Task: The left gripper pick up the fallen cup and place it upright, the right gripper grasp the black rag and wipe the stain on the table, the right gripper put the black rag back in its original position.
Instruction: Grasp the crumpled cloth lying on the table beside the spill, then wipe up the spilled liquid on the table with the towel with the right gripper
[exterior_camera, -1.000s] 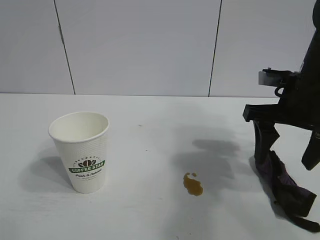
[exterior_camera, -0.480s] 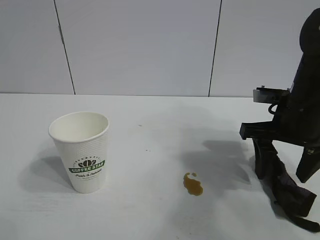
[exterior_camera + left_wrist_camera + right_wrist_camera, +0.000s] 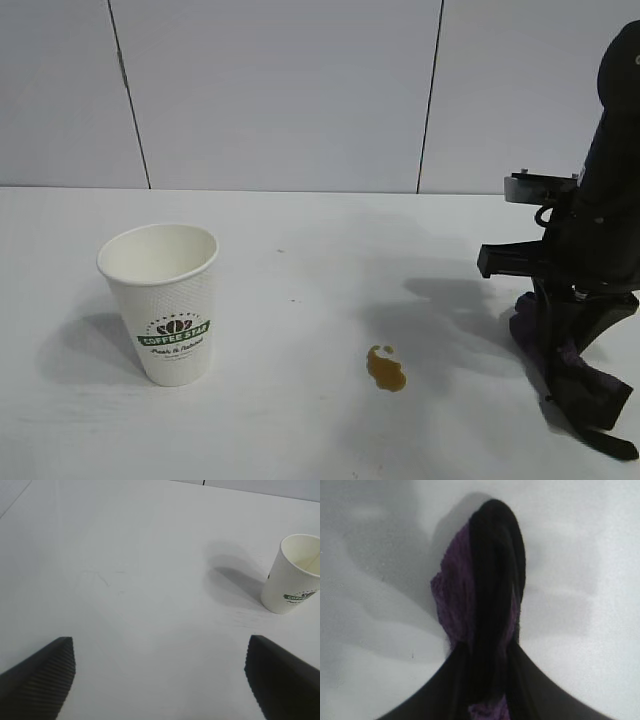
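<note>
Rag [image 3: 490,605] between right end effector [image 3: 487,690] fingers

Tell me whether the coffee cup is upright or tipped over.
Upright. The cup stands on its base on the table, open mouth facing up, logo reading level.

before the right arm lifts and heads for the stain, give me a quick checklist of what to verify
1. Right gripper closed on the black rag: ok; the wrist view shows the fingers pinching the cloth.
2. Rag off the table: not ok; it lies on the surface, a tail trailing toward the front edge.
3. Stain unwiped and in the open: ok; it sits between cup and rag.
4. Cup upright and away from the wiping path: ok; it stands well to the stain's far side.
5. Left gripper out of the way: ok; open over bare table, short of the cup.
6. Grip firm enough for lifting: cannot tell.
</note>
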Available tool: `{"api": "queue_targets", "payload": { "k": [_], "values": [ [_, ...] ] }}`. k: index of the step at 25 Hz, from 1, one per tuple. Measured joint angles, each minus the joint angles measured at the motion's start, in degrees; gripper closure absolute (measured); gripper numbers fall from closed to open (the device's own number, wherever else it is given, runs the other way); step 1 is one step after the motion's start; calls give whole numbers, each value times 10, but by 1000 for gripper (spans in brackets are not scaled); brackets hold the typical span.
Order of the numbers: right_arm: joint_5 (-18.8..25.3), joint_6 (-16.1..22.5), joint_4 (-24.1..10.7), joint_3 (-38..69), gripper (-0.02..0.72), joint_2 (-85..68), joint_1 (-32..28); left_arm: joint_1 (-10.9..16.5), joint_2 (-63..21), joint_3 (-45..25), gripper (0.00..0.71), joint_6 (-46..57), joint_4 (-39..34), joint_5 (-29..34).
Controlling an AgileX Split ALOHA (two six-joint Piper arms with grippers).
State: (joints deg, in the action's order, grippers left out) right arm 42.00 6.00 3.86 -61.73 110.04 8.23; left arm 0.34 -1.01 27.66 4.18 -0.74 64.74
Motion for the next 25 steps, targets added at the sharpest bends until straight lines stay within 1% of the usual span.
{"api": "queue_targets", "payload": {
  "k": [2, 3, 6, 11, 14, 18, 22, 25],
  "values": [
    [0, 0, 1, -1, 651, 4, 0, 0, 0, 0, 46, 0, 0, 0],
    [1, 0, 3, -2, 660, 4, 0, 0, 0, 0, 46, 0, 0, 0],
    [2, 0, 12, -2, 666, 3, 0, 0, 0, 0, 46, 0, 0, 0],
    [17, -3, 32, -10, 670, -13, 4, 0, 0, 0, 46, 0, 0, 0],
    [17, -7, 50, -16, 671, -30, 25, 0, 0, -1, 46, 0, 0, 0],
    [19, -10, 82, -30, 671, -33, 63, 0, 0, -1, 46, 0, 0, 0],
    [19, -11, 102, -52, 671, -33, 104, 0, 0, -1, 46, 0, 0, 0],
    [19, -11, 123, -64, 671, -33, 128, 0, 0, -1, 46, 0, 0, 0]
  ]
}}
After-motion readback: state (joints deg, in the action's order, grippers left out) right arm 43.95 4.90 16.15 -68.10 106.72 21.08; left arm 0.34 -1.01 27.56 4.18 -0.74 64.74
